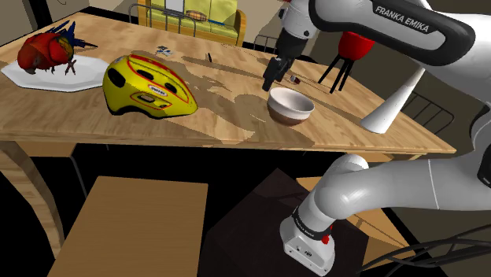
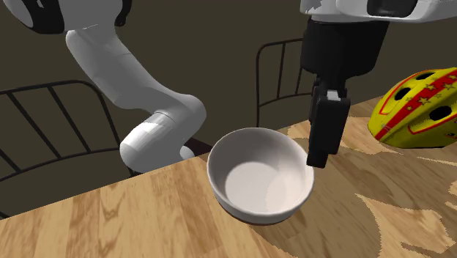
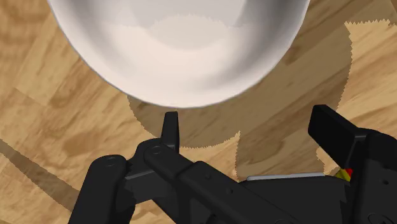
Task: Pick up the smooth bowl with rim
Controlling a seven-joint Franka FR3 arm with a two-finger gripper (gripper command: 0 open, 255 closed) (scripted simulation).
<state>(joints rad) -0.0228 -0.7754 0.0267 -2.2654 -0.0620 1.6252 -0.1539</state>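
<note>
Approach to the grasp is judged to be the step in hand: the black gripper (image 3: 250,130) is seen with its fingers spread apart and nothing between them, poised just beside the white bowl (image 2: 260,176); the bowl is set upright on the wooden worktop (image 1: 94,118), near the edge closest to the stand, well apart from the yellow helmet (image 1: 149,84) toward the shoulder view's left; in the second exterior view the gripper is placed between bowl and helmet, one fingertip about level with the rim on the outside of the wall; whether rim and fingertip are touching cannot be told. From the wrist view the bowl is shown ahead of the fingers, not between them, so no hold is made yet; the bowl's smooth inside is empty. A red parrot figure (image 1: 49,51) on a white plate (image 1: 16,75) is seen at the far corner, well apart from the bowl. The next move, it is judged, calls for a short shift toward the bowl so that the rim is straddled, one finger inside the wall and one outside; a small descent and a firm closing are then needed before any lift; care is called for, since a smooth, curved wall may be expected to slip, or be nudged across the worktop, if the fingers are closed off-centre.
</note>
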